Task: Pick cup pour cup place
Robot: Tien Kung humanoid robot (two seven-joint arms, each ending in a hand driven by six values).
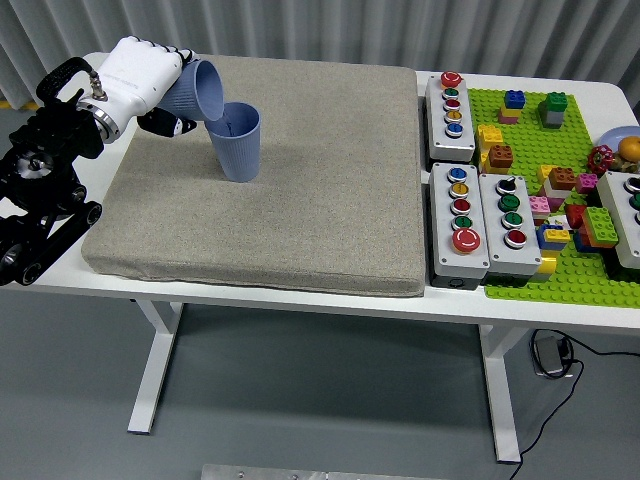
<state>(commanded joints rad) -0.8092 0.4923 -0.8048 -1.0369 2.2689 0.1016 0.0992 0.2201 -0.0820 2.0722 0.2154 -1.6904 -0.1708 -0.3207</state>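
Note:
A blue ribbed cup [237,141] stands upright on the grey mat [300,190], in its far left part. My left hand [150,85], white with a black arm, is shut on a second blue cup [197,91]. That cup is tipped on its side, its mouth facing right and down over the rim of the standing cup. I cannot see anything falling from it. The right hand is out of the picture.
Right of the mat stand three grey button boxes [452,102] [462,225] [510,225]. A green baseplate [560,200] with several toy bricks fills the table's right end, with another button box [628,215] at the right edge.

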